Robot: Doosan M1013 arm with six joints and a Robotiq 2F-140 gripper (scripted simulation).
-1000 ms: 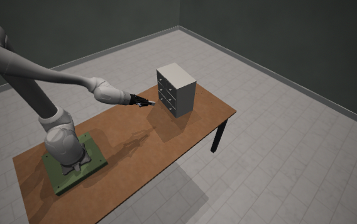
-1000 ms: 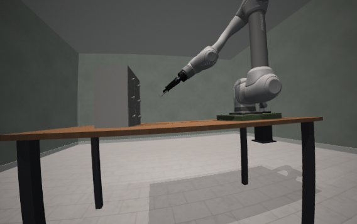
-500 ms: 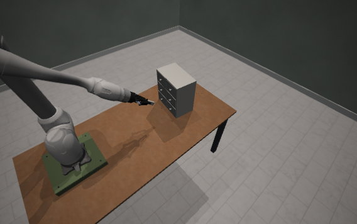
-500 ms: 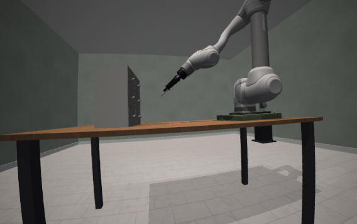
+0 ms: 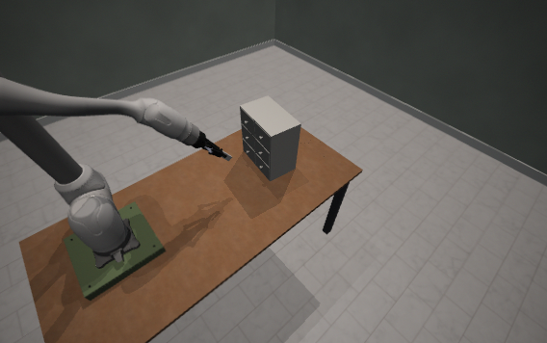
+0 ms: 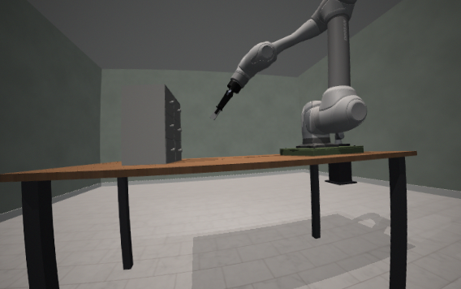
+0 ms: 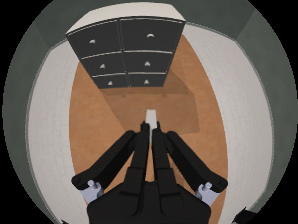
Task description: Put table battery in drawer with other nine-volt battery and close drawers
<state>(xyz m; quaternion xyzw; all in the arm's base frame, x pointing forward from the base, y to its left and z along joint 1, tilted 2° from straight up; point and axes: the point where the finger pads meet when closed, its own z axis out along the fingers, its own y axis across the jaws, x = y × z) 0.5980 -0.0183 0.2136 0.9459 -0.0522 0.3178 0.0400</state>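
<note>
Subdued light falls on the room, leaving the walls dark and the pale top of the chest point(image 5: 271, 116) point(image 6: 143, 123) point(image 7: 130, 11) brighter than its drawer fronts. Soft-edged shadows spread across the table point(image 5: 193, 270) point(image 6: 227, 164) point(image 7: 95, 112) and the floor point(image 5: 433, 217) point(image 6: 162, 211) point(image 7: 250, 100). Strong wide-angle distortion bows the wrist view within a black rim, while small details look soft.

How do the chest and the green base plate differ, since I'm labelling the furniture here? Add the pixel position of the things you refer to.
The chest point(image 5: 285, 153) point(image 6: 143, 123) point(image 7: 122, 42) is tall, the plate point(image 5: 144, 234) point(image 6: 342, 149) low and flat. The chest is grey with a pale top; the plate is green. The chest has drawers, the plate none. Both stand on the table.
</note>
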